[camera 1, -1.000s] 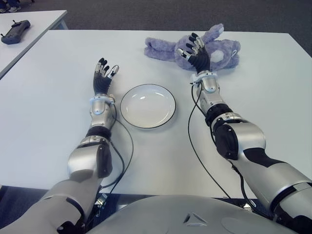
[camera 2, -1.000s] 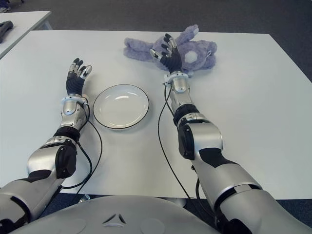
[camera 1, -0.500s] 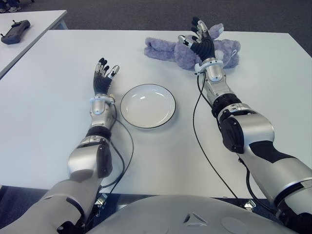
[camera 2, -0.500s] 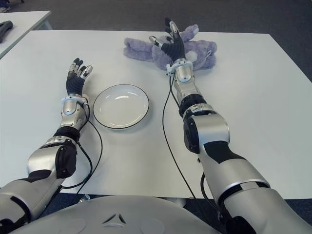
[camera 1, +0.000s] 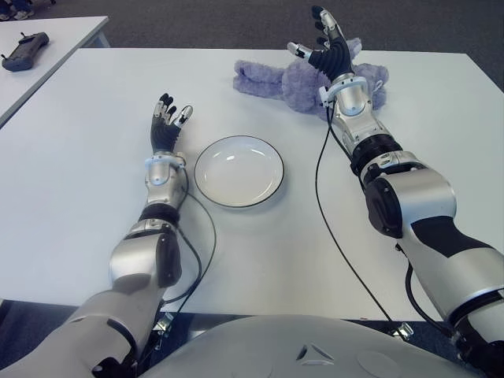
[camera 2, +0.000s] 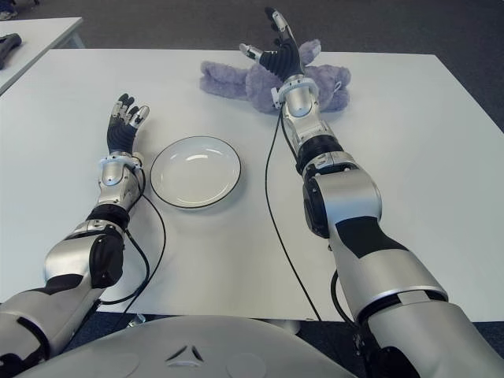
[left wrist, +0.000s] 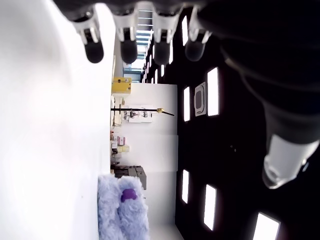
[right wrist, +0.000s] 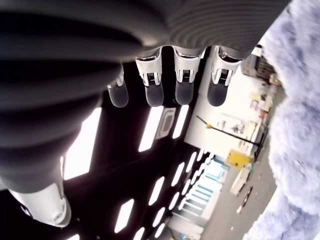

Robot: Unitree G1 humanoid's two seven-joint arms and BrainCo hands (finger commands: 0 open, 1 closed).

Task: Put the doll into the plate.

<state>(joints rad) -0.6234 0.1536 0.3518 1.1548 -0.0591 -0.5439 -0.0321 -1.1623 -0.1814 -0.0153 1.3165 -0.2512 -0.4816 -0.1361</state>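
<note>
Right now your right hand (camera 1: 324, 46) is raised above the purple doll (camera 1: 303, 79) at the far side of the white table (camera 1: 94, 157); its fingers (right wrist: 184, 75) are spread and extended, gripping nothing, with the wrist over the doll's plush body; you can't tell from the eye views whether the forearm touches the fur. You'll see the doll lying flat on the tabletop, stretched across it, well apart from the plate (camera 1: 239, 171); the plate sits nearer the robot, between the two arms, with nothing in it. Your left hand (camera 1: 168, 122) shows just to the left of the plate, fingers (left wrist: 125, 45) straight and slightly fanned, holding nothing. On a second table at the far left you can make out a dark handheld controller (camera 1: 24, 50).
</note>
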